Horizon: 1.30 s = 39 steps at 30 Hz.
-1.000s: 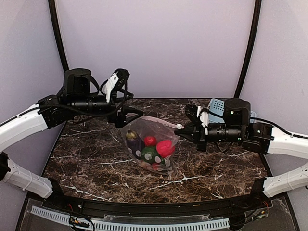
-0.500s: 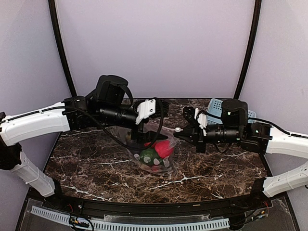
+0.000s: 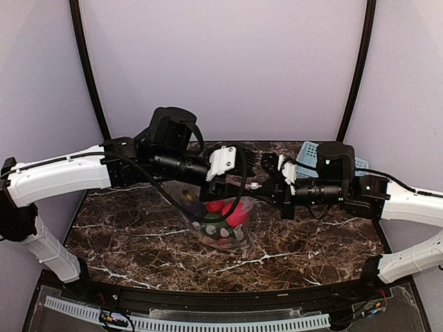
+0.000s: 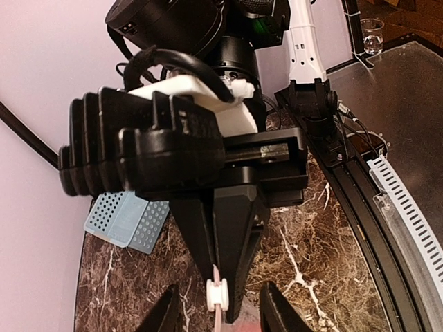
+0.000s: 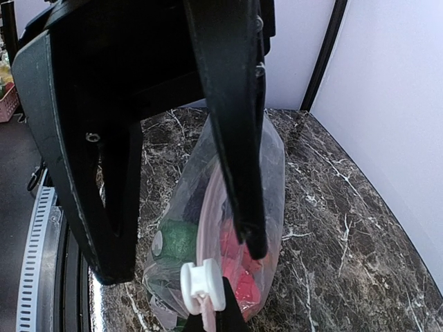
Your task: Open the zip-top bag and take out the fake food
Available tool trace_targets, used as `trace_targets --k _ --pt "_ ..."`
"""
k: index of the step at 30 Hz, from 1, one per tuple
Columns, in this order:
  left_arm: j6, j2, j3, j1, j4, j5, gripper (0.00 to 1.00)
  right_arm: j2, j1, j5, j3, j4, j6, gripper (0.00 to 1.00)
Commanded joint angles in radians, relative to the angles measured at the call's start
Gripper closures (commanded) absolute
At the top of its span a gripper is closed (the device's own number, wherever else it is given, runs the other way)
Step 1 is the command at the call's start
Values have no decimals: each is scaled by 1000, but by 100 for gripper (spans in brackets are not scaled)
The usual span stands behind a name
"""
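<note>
The clear zip-top bag [image 3: 239, 234] hangs upright over the marble table, its bottom resting on the surface. Inside it is the fake food: a purple eggplant, two red pieces [image 3: 230, 210] and a green piece [image 3: 212, 223]. My right gripper [image 3: 259, 187] [image 5: 211, 317] is shut on the pinkish zip strip just beside the white slider [image 5: 202, 285] [image 4: 218, 295]. My left gripper [image 3: 239, 185] [image 4: 223, 309] faces it, its fingers [image 4: 277, 306] apart on either side of the slider, touching nothing.
A light blue perforated basket [image 3: 311, 153] [image 4: 126, 220] stands at the back right of the table, behind the right arm. The marble table top [image 3: 124, 228] stretches left and right of the bag. Black frame posts rise at both back corners.
My left arm has swung in from the left to the bag's top, and its jaws have narrowed around the slider. The right gripper has stayed shut on the strip.
</note>
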Motion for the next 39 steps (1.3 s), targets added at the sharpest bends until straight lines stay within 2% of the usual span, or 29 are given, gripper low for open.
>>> trace_targets --k 1,5,14,22,39 --pt "11 15 39 -7 9 13 64 7 7 -14 24 18 -9 100" --pt "-1 26 47 -7 10 16 70 4 8 -12 22 18 -8 100" --pt "-10 26 33 -8 7 -9 74 -18 6 1 12 18 -10 100" --pt "-11 2 -1 -7 13 -51 90 -49 8 20 -11 47 -9 100" --pt "-5 -75 -87 21 26 -176 97 -130 5 68 -67 38 -5 100"
